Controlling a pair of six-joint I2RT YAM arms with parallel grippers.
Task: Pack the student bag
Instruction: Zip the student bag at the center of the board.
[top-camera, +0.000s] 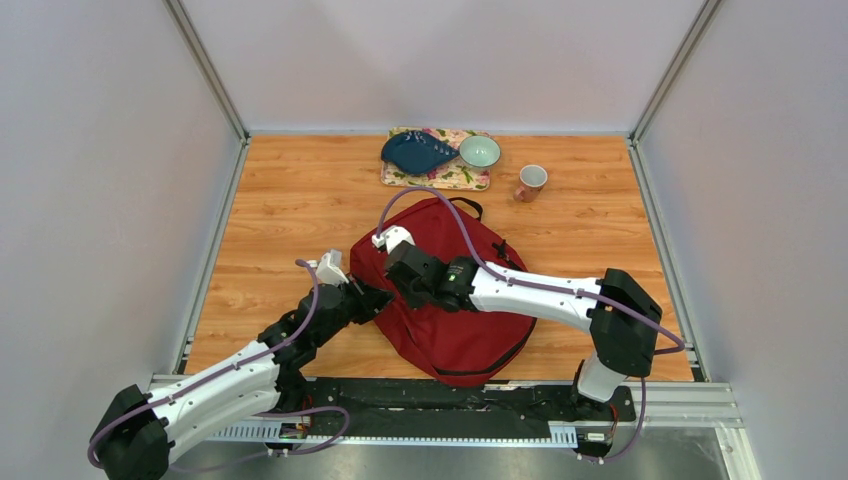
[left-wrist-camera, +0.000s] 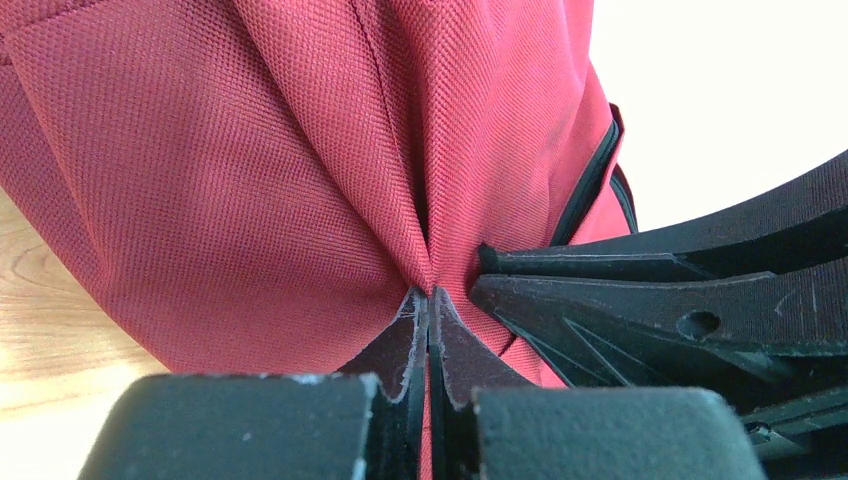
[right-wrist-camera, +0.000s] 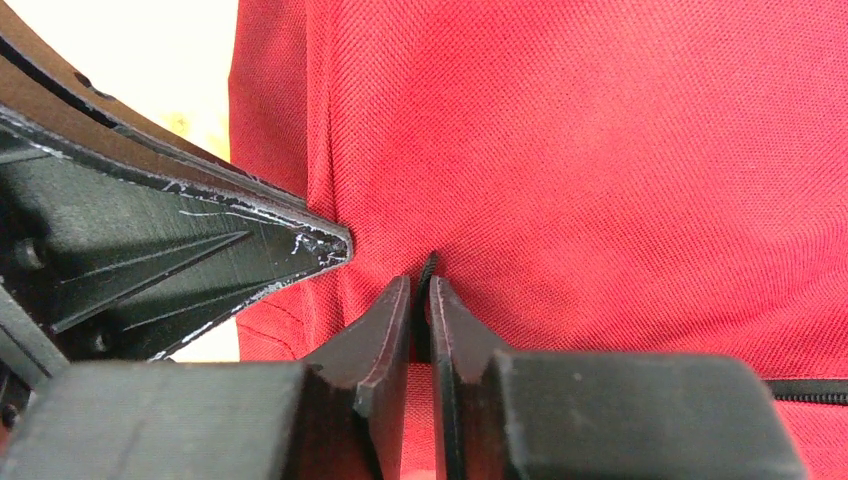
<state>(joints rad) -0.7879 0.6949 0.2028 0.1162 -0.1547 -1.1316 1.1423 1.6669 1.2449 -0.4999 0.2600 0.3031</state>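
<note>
Left wrist: tool (left-wrist-camera: 428, 300) clamps student bag (left-wrist-camera: 250, 180)

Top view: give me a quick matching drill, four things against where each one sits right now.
Things:
1. student bag
2. blue dish
3. green bowl
4. mug

Places:
A. left part of the tray
B. bare table, just right of the tray
C. right end of the tray
D. centre of the table

Pairs: 1-D, 2-A, 3-C, 4-B
</note>
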